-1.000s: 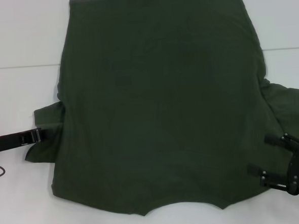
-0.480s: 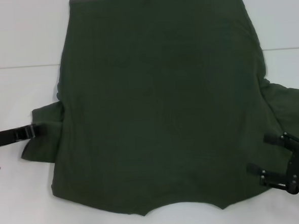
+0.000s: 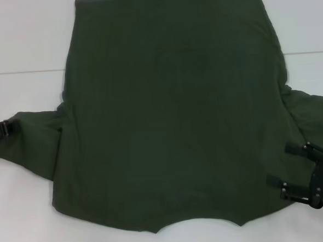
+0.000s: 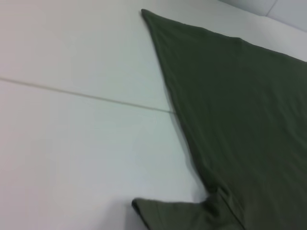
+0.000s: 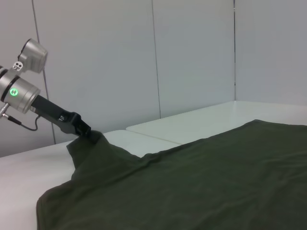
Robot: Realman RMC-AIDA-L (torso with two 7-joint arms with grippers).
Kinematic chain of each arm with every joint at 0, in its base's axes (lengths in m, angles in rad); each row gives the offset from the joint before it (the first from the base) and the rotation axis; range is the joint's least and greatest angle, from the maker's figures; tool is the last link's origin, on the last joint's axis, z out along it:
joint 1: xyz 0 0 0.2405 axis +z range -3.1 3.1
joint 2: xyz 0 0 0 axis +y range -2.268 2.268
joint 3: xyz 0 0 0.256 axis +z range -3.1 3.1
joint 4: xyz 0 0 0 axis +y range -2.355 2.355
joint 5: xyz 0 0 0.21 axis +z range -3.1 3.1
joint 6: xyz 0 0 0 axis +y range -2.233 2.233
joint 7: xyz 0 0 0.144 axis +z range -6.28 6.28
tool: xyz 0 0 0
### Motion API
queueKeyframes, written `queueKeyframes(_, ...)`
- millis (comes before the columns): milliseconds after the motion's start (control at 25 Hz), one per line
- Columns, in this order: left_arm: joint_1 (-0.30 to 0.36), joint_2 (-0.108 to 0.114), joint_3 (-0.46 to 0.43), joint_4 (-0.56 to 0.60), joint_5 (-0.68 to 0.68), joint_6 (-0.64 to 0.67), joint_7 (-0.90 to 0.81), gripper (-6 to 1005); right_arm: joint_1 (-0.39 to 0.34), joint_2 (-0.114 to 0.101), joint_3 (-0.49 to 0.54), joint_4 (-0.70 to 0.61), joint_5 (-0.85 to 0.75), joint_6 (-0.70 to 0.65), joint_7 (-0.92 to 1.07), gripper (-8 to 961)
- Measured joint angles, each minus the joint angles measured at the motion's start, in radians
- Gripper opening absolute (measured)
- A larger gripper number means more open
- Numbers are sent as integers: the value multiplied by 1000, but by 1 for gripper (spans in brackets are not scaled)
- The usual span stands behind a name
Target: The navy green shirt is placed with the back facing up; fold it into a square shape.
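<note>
The navy green shirt (image 3: 172, 115) lay plain back up on the white table (image 3: 19, 42), filling the frame's middle; no writing showed. At the left edge, the left gripper (image 3: 2, 129) pinched its stretched sleeve. At lower right, the right gripper (image 3: 294, 166) sat with fingers spread beside the other sleeve.

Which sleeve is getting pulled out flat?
The left sleeve. The left tool grips its tip and stretches it outward; the right sleeve lies bunched, free of the right tool.

plain dark olive-green shirt (image 3: 172, 109)
</note>
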State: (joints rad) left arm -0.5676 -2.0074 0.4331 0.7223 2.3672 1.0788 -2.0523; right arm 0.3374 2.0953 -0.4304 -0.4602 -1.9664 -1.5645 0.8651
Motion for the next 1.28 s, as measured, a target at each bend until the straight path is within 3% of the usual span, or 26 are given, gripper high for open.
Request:
queueKeyframes(520, -35, 16, 16, 130, 64, 125, -134, 3, 3, -1, -2, 6, 0, 1, 0, 946)
queueKeyframes(760, -67, 27, 34, 137, 115, 129, -174, 3, 5, -2, -5, 6, -1, 1, 0, 946)
queueKeyframes(1120, -136, 49, 90, 152, 166, 239, -403, 2, 5, -2, -4, 6, -2, 3, 0, 946)
queueKeyframes(1280, -169, 47, 137, 146, 166, 294, -488, 2, 7, 0, -7, 6, 0, 10, 0, 946)
